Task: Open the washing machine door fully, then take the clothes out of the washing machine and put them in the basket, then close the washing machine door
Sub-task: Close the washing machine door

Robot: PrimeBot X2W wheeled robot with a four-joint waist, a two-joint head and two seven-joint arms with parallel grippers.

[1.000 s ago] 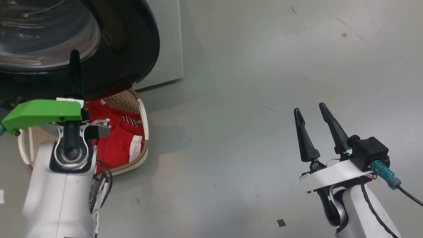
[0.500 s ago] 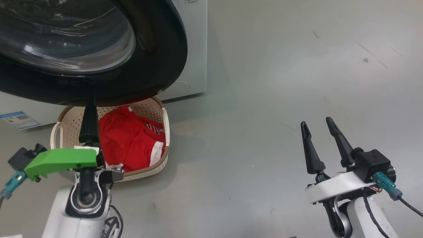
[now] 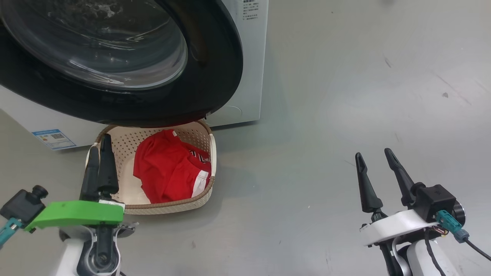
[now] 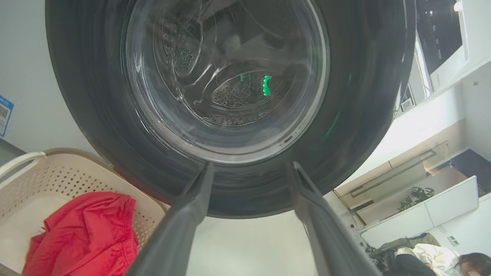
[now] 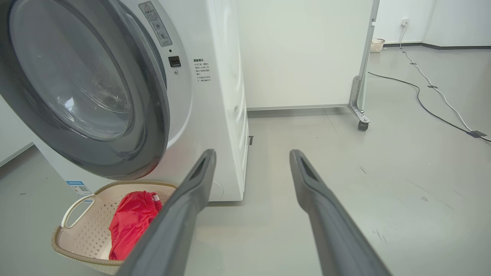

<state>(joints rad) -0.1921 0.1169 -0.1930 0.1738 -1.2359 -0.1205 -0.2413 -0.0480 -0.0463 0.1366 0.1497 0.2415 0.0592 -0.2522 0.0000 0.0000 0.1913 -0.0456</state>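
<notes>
Clothes: we see the red clothes bunched inside the basket, white trim facing its right wall.
Basket: the basket sits on the grey floor just in front of the washing machine, its far end under the door.
Door: the washing machine door stands out from the machine's front and overhangs the basket; we cannot tell how far it is swung.
Label: a blue sticker sits low on the machine's front, left of the basket.
Left gripper: our left gripper hangs over the basket's left end, jaws spread, holding nothing.
Right gripper: our right gripper is well apart over bare floor, jaws spread and empty.
</notes>
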